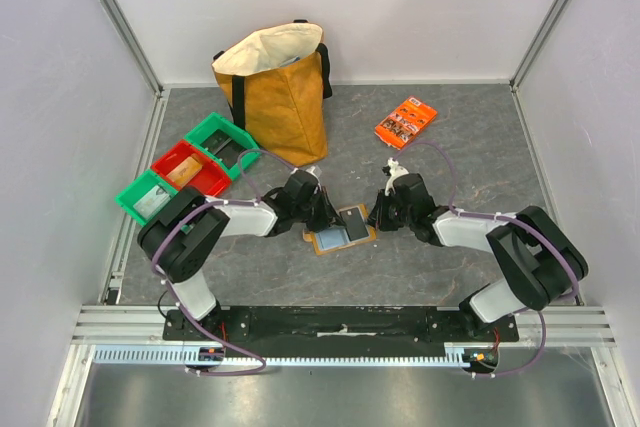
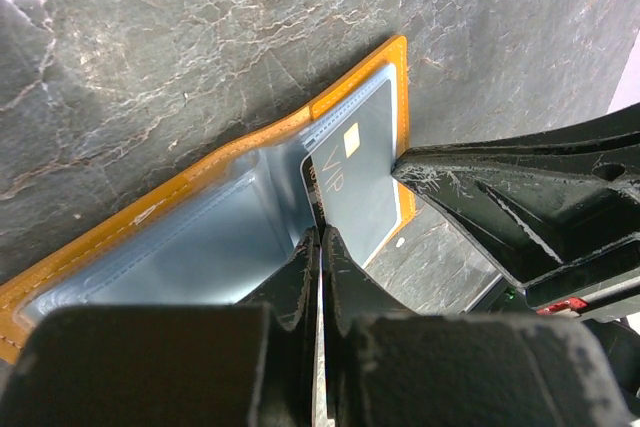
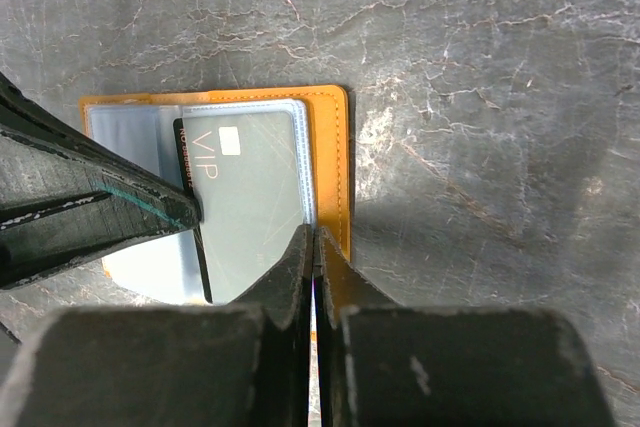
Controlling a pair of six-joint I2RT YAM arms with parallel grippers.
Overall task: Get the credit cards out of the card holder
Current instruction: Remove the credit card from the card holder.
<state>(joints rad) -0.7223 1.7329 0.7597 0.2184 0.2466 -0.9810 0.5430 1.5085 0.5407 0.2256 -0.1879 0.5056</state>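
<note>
Tan-brown card holder [image 1: 325, 242] lying open and flat, pale blue-grey pockets up, just in front of the shut left gripper [image 2: 320, 239]. Dark grey credit card [image 3: 250, 197] marked VIP, small yellow square near one corner, sitting slightly askew in the pocket nearer the right gripper [image 3: 313, 237], perhaps partly drawn out.

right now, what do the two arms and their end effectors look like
The left arm and right arm have bulky black joints joined by white links, each trailing a thin purple cable. The left end effector and right end effector have matte black, scuffed, wedge-shaped fingers.
</note>
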